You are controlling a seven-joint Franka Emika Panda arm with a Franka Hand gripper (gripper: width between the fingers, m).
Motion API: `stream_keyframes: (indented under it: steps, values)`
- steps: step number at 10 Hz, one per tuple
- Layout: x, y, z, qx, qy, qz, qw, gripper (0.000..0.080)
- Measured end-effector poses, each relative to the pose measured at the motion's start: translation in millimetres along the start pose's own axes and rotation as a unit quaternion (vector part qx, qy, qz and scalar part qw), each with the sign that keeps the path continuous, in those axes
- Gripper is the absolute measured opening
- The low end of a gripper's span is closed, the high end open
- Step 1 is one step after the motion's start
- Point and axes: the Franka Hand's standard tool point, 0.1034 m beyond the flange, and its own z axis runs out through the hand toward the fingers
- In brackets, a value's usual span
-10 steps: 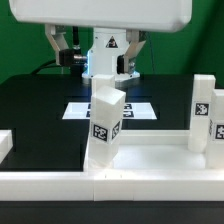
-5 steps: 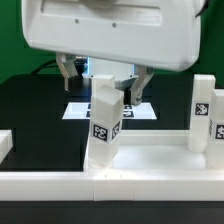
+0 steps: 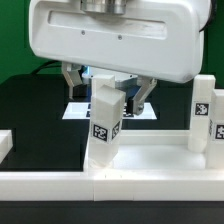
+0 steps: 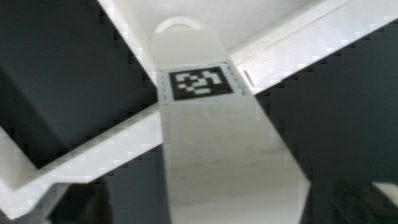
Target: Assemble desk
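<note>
A white leg [image 3: 105, 122] with a black-and-white tag stands on the desk top [image 3: 140, 182], near its front rim, leaning slightly. My gripper [image 3: 108, 90] hangs directly above it, open, one finger [image 3: 72, 80] on each side of the leg's upper end; no contact shows. In the wrist view the leg [image 4: 214, 140] runs up between the two dark fingers [image 4: 68, 203], its tag [image 4: 199, 82] facing the camera. A second tagged leg [image 3: 202, 110] stands upright at the exterior view's right.
The marker board [image 3: 77, 108] lies on the black table behind the leg, partly hidden by my hand. Another tagged white piece [image 3: 218, 130] shows at the right edge, and a white block [image 3: 5, 146] at the left edge.
My hand has come almost straight down, from well above the leg to straddling its top. The leg has not moved.
</note>
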Motion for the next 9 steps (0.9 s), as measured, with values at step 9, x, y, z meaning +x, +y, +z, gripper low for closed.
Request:
stream_keyframes:
  steps: [9]
  values:
    - [-9.6, 21.9, -2.2, 0.012, 0.031, 0.310, 0.950, 0.0295]
